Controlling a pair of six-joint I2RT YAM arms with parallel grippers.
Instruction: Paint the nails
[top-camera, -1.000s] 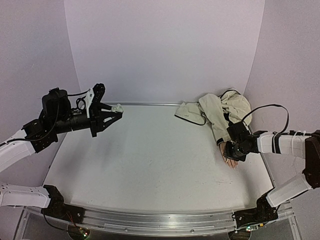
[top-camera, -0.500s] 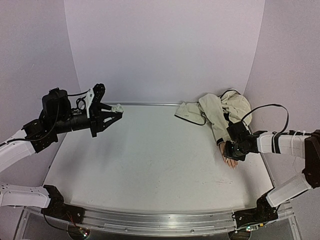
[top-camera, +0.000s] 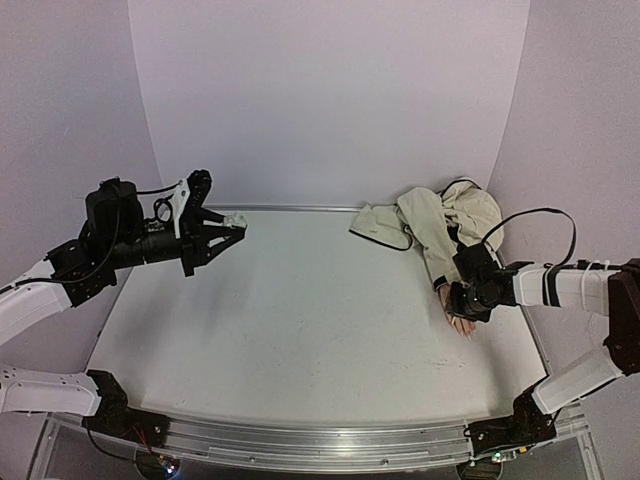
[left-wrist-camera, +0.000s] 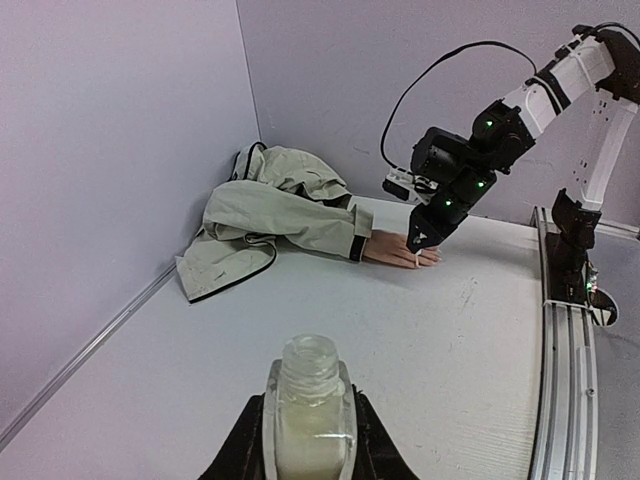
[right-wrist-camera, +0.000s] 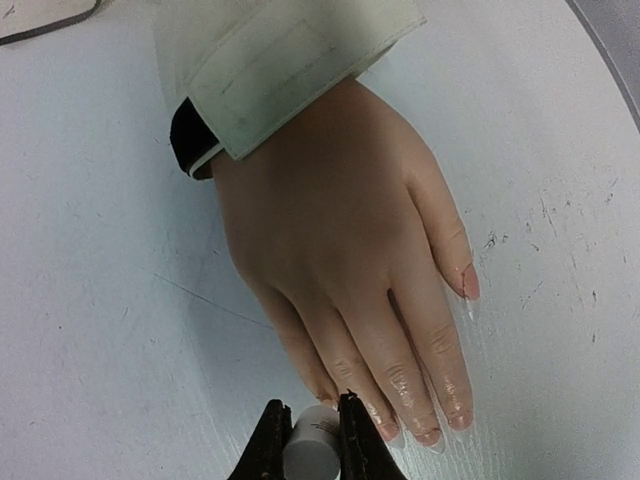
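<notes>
The mannequin hand (top-camera: 461, 323) lies palm down on the right side of the tabletop (top-camera: 300, 330), close to its right edge, with the fingers pointing toward the near edge. Its wrist disappears into the cuff of a beige sleeve (right-wrist-camera: 300, 70). The sleeve runs back to a jacket (top-camera: 440, 215) that is crumpled in the far right corner against the wall.

The nails (right-wrist-camera: 432, 437) sit at the ends of those fingers and look glossy. The one on the splayed outer finger shows a pinkish tint.

The right gripper (top-camera: 458, 305) hangs directly over the fingertips. Its jaws are clenched on a small white cylinder (right-wrist-camera: 315, 432), held upright with its lower end down among the fingertips. From the left wrist view a thin pale tip pokes out below that gripper, right at the fingers. I cannot tell whether it actually touches a nail. A black cable (top-camera: 530, 215) loops up from that arm.

Across the table, the left gripper (top-camera: 235, 224) is held in the air above the far left part of the tabletop, well apart from the mannequin hand. Its jaws are clamped tight around a small pale bottle (left-wrist-camera: 308, 400). The bottle's open neck points out past the fingertips, toward the right side of the table. The glass looks cloudy and whitish, and I cannot make out what is inside it.
</notes>
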